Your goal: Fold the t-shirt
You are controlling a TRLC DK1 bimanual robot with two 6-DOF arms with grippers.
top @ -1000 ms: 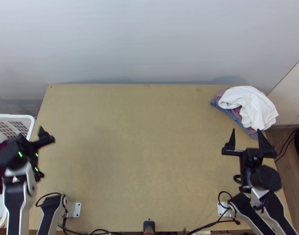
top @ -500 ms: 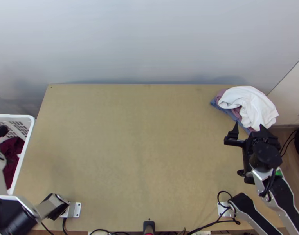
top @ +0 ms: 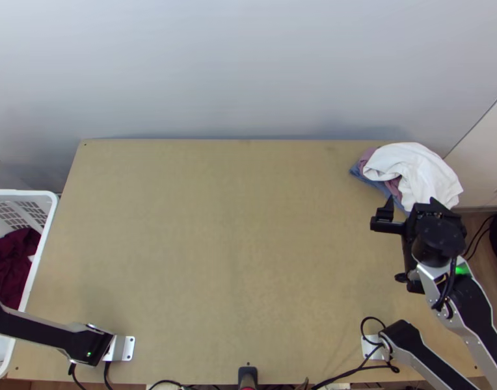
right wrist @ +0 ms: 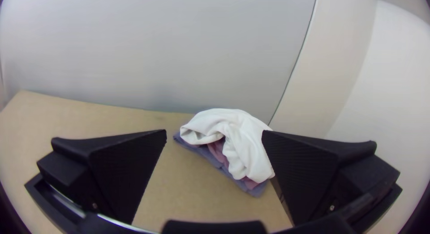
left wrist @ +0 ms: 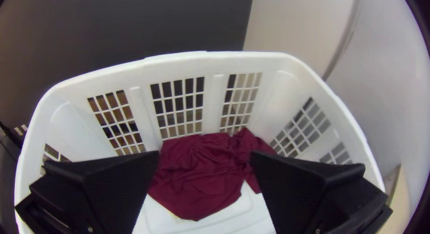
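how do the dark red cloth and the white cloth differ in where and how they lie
The dark red cloth lies crumpled inside the basket; the white cloth sits at the table's far right corner. The red one rests on the basket's bottom, while the white one tops a pink and blue pile. Both are bunched, not neatly folded.

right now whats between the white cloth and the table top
A pink cloth with a blue one beneath it: both peek out from between the bunched white cloth and the table in the top view and the right wrist view.
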